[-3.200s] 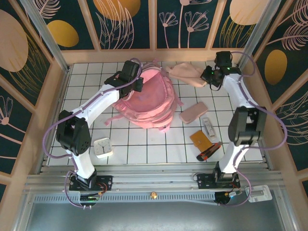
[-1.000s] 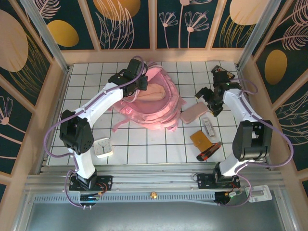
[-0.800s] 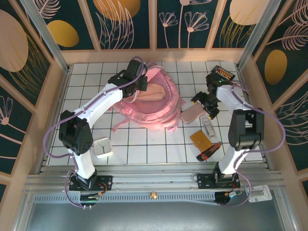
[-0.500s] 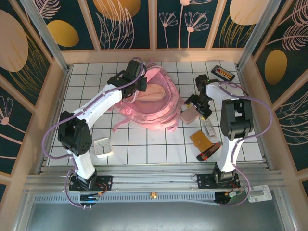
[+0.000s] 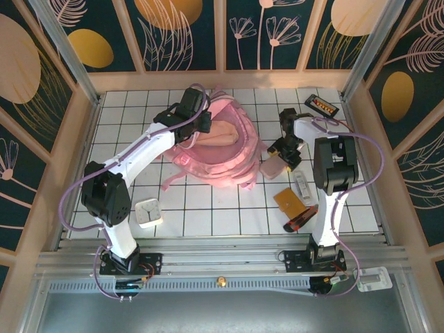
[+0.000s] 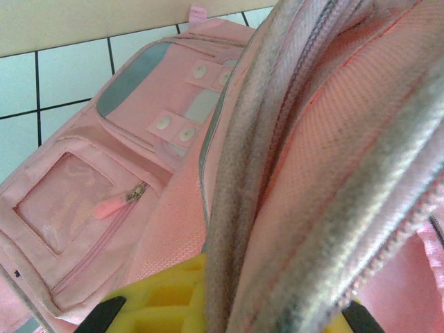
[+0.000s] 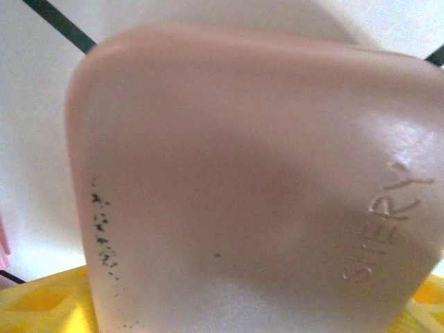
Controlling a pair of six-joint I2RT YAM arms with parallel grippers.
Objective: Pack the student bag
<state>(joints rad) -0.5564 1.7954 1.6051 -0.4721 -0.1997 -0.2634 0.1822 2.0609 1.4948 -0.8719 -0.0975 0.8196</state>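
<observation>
A: While the left gripper (image 5: 201, 125) clamps the large glossy pink fabric backpack (image 5: 216, 158) by its rim, where's it sitting?
B: Mid-table, 9 o'clock from the flat dusty-pink pouch (image 5: 272, 167). Right gripper (image 5: 283, 154) is on that pouch, can't tell its grip.

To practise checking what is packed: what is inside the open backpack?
A beige cloth pouch lies in the open main compartment of the backpack. Anything under it is covered by the pouch and the bag's walls. The left gripper clamps the rim.

Top view looks down; wrist views sit tight against student bag (image 6: 291, 173) and pouch (image 7: 243, 194).
</observation>
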